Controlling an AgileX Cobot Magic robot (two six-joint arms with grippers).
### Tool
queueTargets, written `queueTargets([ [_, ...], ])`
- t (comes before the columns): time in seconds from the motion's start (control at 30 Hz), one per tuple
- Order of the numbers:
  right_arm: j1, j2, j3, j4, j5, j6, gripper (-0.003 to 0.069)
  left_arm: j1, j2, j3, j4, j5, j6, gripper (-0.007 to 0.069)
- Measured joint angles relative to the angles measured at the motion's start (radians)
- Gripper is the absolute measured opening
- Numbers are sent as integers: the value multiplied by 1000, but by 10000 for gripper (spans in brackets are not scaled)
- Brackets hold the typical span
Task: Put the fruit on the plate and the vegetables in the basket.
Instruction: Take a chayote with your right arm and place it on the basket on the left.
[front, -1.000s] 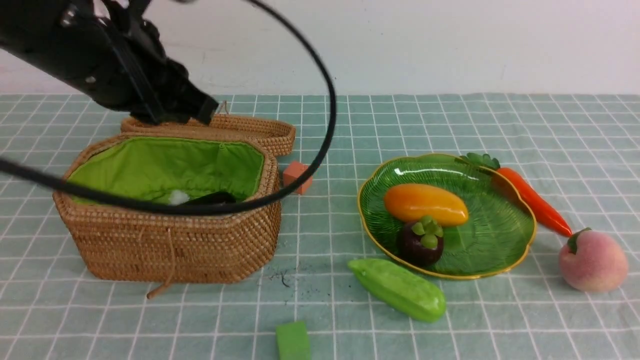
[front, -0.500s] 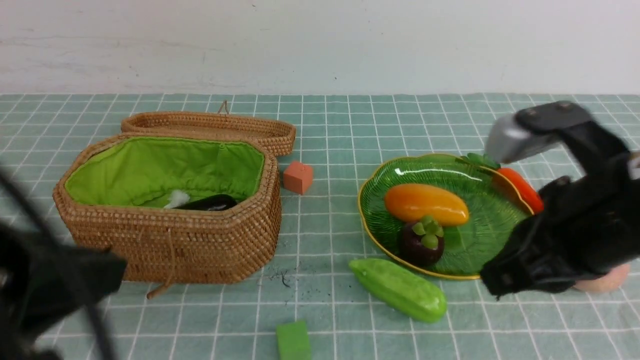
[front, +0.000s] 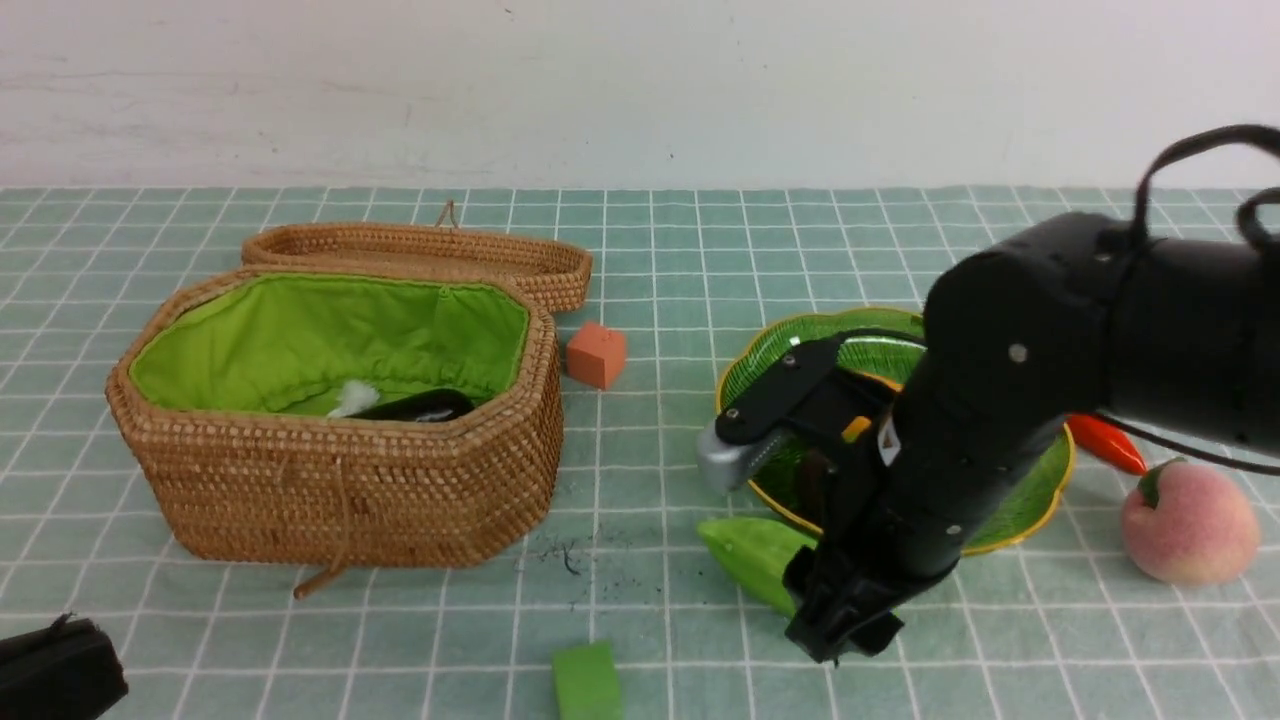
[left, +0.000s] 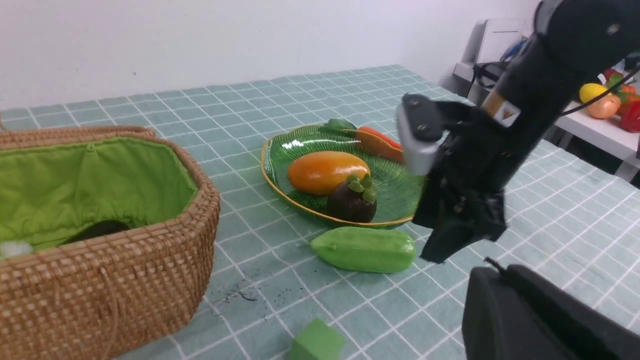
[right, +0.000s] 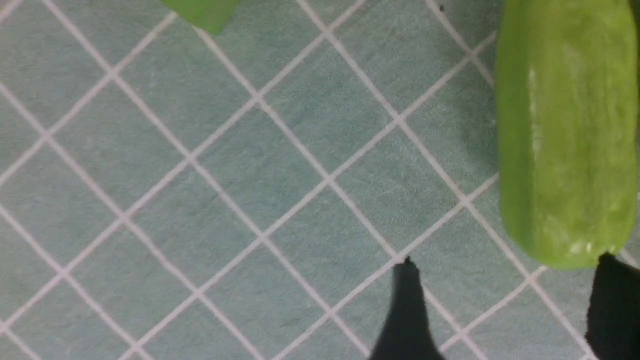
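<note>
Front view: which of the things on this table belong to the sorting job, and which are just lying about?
Job:
basket, plate
mango, mangosteen, peach
gourd, carrot, eggplant (already in the basket)

Lying about:
orange-red cube
green cube

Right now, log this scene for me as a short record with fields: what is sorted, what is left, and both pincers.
in basket: eggplant
on plate: mango, mangosteen
loose vegetables: gourd on the cloth in front of the plate; carrot beside the plate, on its right
loose fruit: peach, right of the plate
not to sort: orange-red cube, green cube
right pincer: open, gripping nothing, low by the gourd's end
left pincer: shut, raised at the near left
</note>
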Motion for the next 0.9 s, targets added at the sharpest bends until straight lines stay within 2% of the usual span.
queueTargets([
  [0.07,0,39,-2,-22,-51,0,573,0,2,0,-14,1,0,-13],
  [0.17,0,64,-3,-45,-92,0,585,0,2,1,-20,0,0,-13],
  [0.47,0,112,-7,-96,-134,0,533,0,2,4,-21,-6,0,-13],
  [0.9,0,145,-17,-135,-148,0,530,0,2,4,-26,-6,0,-13],
])
